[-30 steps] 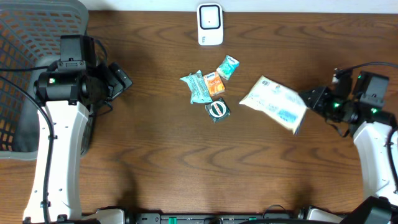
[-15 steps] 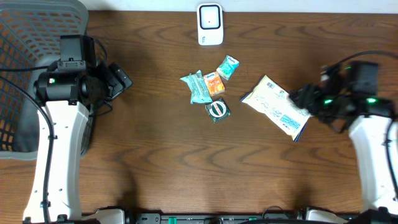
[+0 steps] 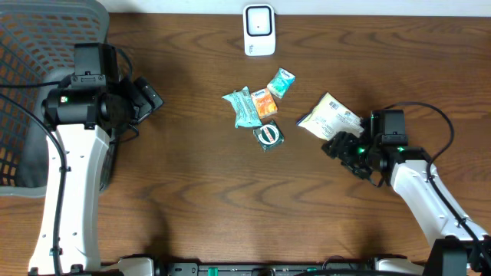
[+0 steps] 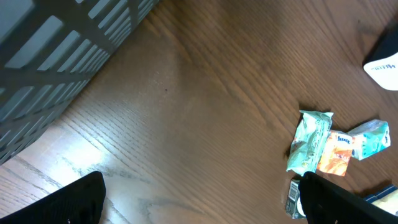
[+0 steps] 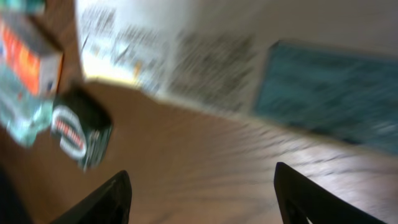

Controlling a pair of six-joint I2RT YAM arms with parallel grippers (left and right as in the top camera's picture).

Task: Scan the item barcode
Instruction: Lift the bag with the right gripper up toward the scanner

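1. The item is a flat white pouch (image 3: pixel 328 119) lying on the dark wood-grain counter (image 3: pixel 192 199), right of centre.
2. From overhead, its long axis runs on a diagonal from upper left to lower right. The exposed end points up-left toward the cluster of small goods, and the lower-right part is hidden under the right arm.
3. The pouch looks like soft, slightly crinkled plastic film. It has fine dark print on white, a yellowish patch near one corner and a blue-green panel. The right wrist view is too blurred to read the print or find a barcode.
4. The right claw (image 3: pixel 338 142) sits over the pouch's lower-right part. In its wrist view the two dark fingers stand well apart, with bare wood between them and the pouch just beyond the tips, so it is spread and gripping nothing.
5. The left claw (image 3: pixel 149 96) is spread wide and empty, at the left side of the counter beside a grey plastic lattice basket (image 3: pixel 31 46).
6. A white, rounded upright scanner (image 3: pixel 259 30) stands at the far edge, well apart from the pouch.
7. Between the scanner and the pouch lie four small goods:
   - a crumpled teal wrapper (image 3: pixel 244 108);
   - an orange carton (image 3: pixel 265 106) touching the wrapper;
   - a small pale-teal packet (image 3: pixel 281 82) just above them;
   - a dark square packet with a round label (image 3: pixel 269 136) just below them.
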